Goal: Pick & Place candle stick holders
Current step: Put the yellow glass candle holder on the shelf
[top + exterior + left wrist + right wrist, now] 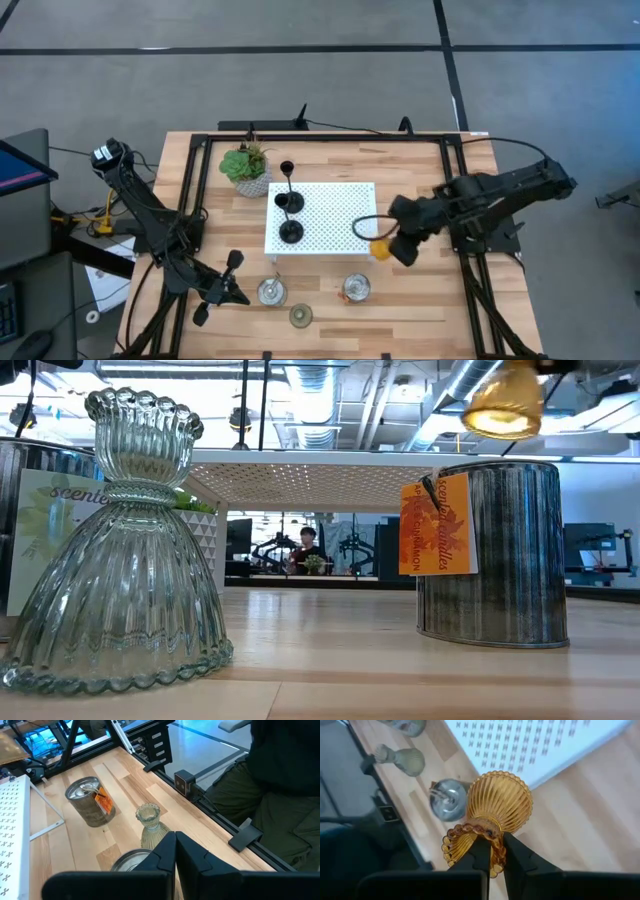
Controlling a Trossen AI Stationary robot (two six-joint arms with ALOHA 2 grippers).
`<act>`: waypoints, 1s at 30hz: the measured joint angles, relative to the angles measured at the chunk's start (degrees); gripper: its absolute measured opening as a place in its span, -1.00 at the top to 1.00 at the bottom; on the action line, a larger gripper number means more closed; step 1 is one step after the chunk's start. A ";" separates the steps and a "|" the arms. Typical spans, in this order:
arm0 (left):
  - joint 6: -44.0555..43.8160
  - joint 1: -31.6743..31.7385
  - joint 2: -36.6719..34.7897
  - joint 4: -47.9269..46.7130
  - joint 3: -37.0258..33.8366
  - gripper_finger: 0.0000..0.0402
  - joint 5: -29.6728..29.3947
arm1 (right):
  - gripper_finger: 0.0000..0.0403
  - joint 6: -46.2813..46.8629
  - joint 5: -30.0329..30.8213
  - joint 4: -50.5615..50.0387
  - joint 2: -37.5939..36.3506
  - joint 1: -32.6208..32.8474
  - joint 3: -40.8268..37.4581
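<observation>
Right tool [492,851], fingers closed on the rim of the amber glass holder [492,807], holding it in the air at the right near corner of the white perforated platform [322,215]. Two black holders [289,203] stand on the platform's left side. Pale green holder [300,316] and two silvery cups [271,291] rest on the near surface [420,300]. Left tool [222,285], fingers closed and empty, hovers left of them.

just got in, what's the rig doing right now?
The right gripper is shut on the amber glass holder and has it in the air by the right edge of the white perforated platform. Two black holders already stand on the platform's left side. Two silvery cups and the pale green holder sit on the table in front of it. The left gripper waits near the left cup.
</observation>
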 joint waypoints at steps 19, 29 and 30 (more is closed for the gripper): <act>-0.20 0.00 0.01 0.00 0.00 0.96 0.01 | 0.94 -29.95 -10.21 -9.53 20.45 -17.04 19.60; -0.20 0.00 0.02 0.00 0.00 0.96 0.02 | 0.85 -33.04 -10.39 -9.88 22.12 -18.20 19.60; -0.20 0.00 0.02 0.00 0.00 0.96 0.02 | 0.79 -33.04 -10.39 -9.61 22.14 -18.20 19.60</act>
